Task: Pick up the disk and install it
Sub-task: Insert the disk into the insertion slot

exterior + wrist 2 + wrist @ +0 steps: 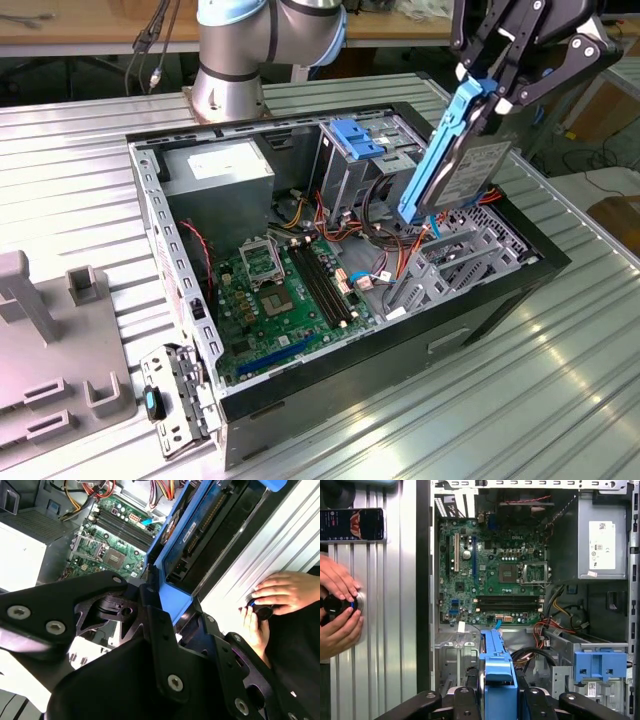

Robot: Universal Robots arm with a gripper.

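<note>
Disk (466, 168) clamped in end effector (492, 95), hanging tilted above open computer case (350, 385).

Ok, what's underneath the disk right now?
The disk, tilted in the gripper, hangs over the grey metal drive bay and a tangle of red and orange cables. Its lower end covers whatever part of the bay lies directly behind it.

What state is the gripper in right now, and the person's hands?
Gripper: shut on the disk above the case.
Hands: holding a small black object.
</note>
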